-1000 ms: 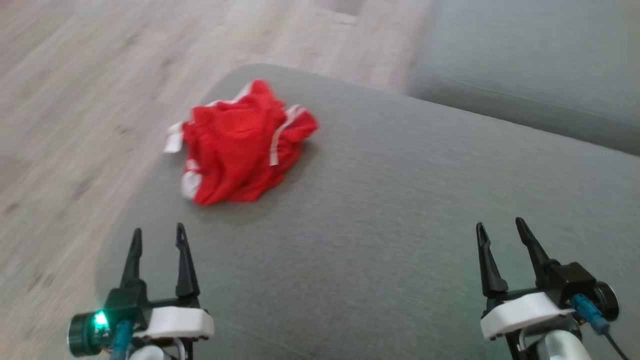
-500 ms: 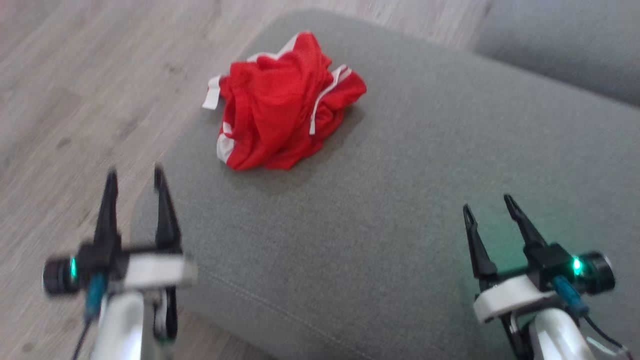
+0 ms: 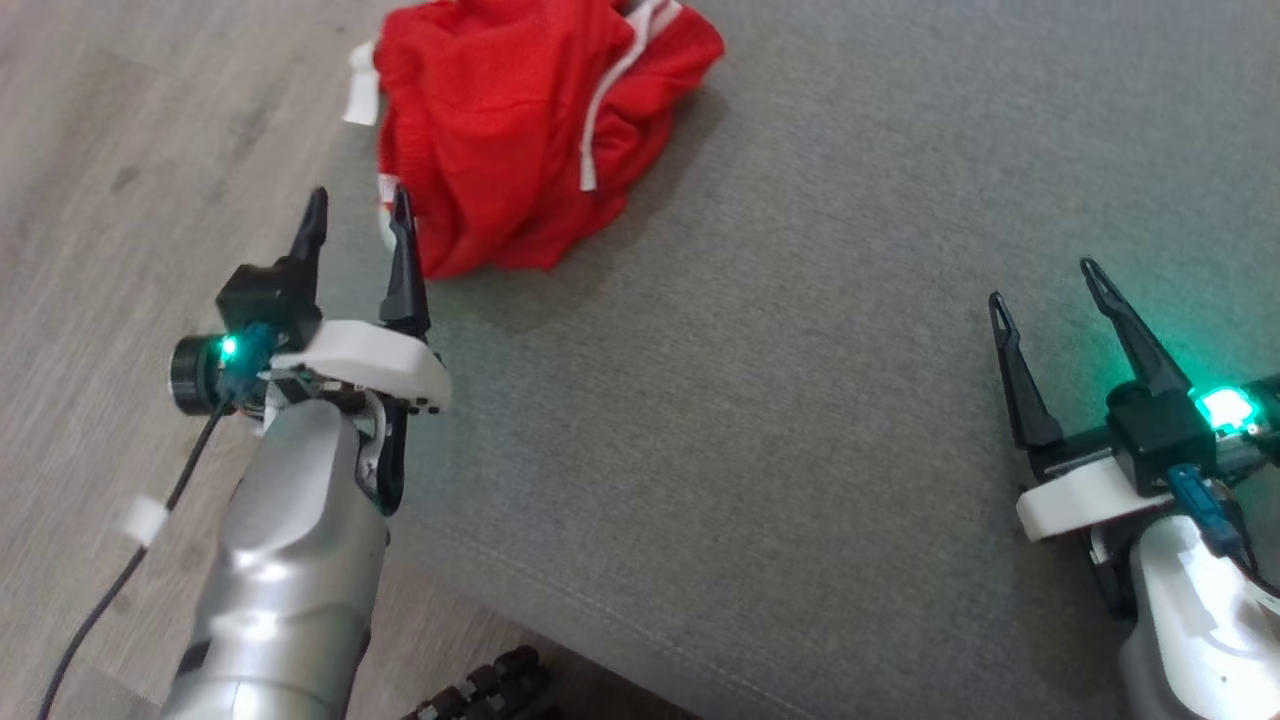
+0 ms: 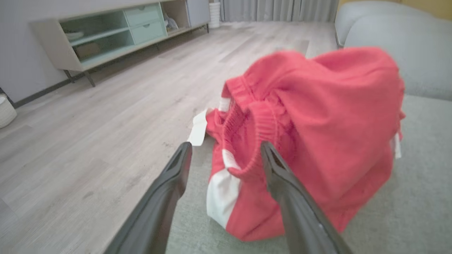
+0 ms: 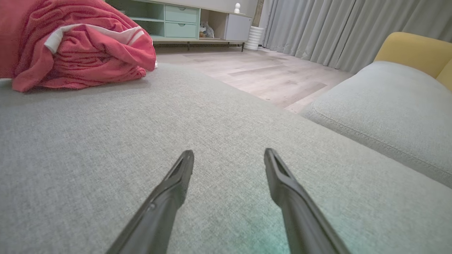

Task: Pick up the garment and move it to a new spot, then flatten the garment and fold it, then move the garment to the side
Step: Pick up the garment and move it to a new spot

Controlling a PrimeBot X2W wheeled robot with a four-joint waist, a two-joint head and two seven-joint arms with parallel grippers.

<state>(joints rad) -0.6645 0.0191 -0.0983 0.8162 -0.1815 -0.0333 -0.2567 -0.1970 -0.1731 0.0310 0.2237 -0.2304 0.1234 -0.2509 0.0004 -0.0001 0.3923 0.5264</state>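
Left gripper (image 3: pixel 358 200) has closed in on the shorts (image 3: pixel 500 130); a second ago it sat well short of them. The camera shifted too. Its fingers are spread and hold nothing, with the tips at the shorts' waistband edge. The shorts lie crumpled at the cushion's (image 3: pixel 750 400) far left corner, by the floor (image 3: pixel 100 150). Right gripper (image 3: pixel 1042 282) is spread and empty over the cushion's near right part. Pickup looks about to start, nothing moved yet.

soft even daylight, garment (image 4: pixel 310 141) motion-blurred (left wrist view), green led glow
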